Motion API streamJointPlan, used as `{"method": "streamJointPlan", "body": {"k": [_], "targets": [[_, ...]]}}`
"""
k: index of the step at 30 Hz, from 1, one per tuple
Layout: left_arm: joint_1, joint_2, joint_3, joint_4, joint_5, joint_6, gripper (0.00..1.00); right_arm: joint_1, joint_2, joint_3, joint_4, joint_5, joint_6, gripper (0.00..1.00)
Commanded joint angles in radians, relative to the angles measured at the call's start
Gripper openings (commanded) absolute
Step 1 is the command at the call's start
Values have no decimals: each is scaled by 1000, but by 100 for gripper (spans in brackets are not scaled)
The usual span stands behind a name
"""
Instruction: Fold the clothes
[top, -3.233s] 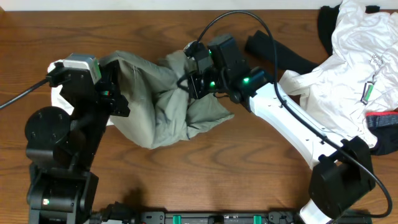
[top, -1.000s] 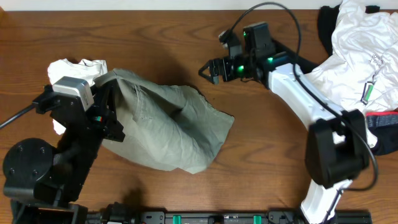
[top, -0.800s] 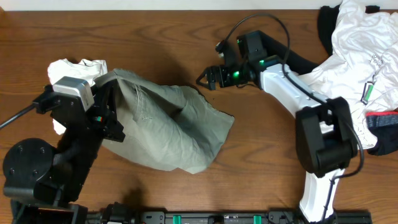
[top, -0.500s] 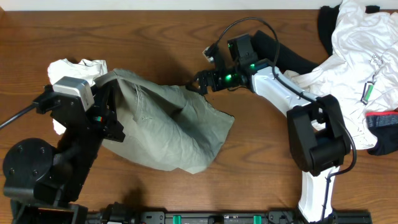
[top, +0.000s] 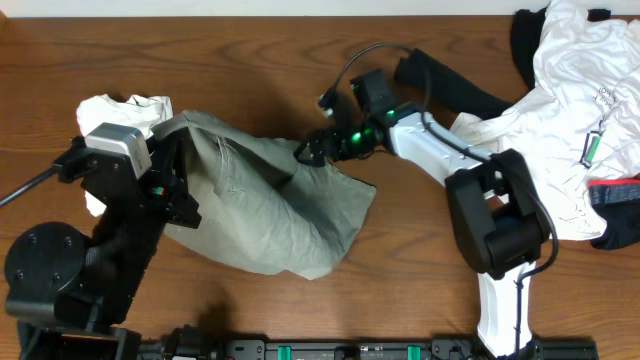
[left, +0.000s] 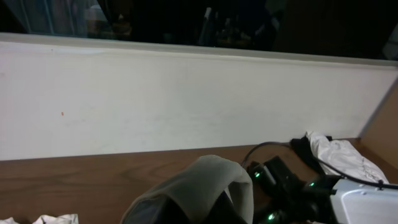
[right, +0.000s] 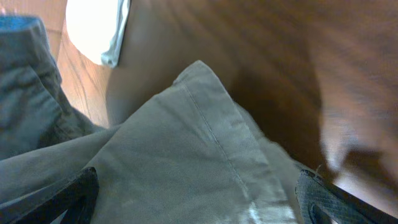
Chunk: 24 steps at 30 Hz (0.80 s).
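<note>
Olive garment (top: 265, 205): crumpled, unfolded, on tabletop (top: 240, 60). Left tool (top: 175, 142) apparently pinching edge; right tool (top: 312, 150) agape over corner. White clothes pile (top: 565, 90): untouched.

The garment (top: 260, 210) is matt cloth, the table (top: 400, 290) smooth grained wood, the right arm (top: 432, 151) glossy plastic

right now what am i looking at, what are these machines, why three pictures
Two robot arms stand at a wooden table, each with a two-finger gripper. The wide picture comes from a camera above; the other two from cameras on the wrists. An olive garment lies between the arms. The right gripper, jaws open, sits at its upper edge. The left gripper is shut on its raised end, holding it up. A white cloth lies near the left gripper; white clothes and a dark garment lie at the right.
</note>
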Motion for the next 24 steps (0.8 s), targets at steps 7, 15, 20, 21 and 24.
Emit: {"method": "streamJointPlan", "body": {"k": [7, 15, 20, 21, 24], "targets": [[0, -8, 23, 16, 6, 2, 6, 29, 10, 7, 34, -35, 22, 1], [0, -2, 23, 16, 5, 2, 6, -130, -166, 8, 17, -53, 26, 1], [0, 1, 23, 15, 5, 2, 6, -202, -318, 8, -87, -54, 8, 25], [0, 1, 23, 15, 5, 2, 6, -202, -332, 8, -130, -54, -17, 39], [0, 1, 23, 14, 5, 2, 6, -176, -352, 8, -320, -38, -143, 59]]}}
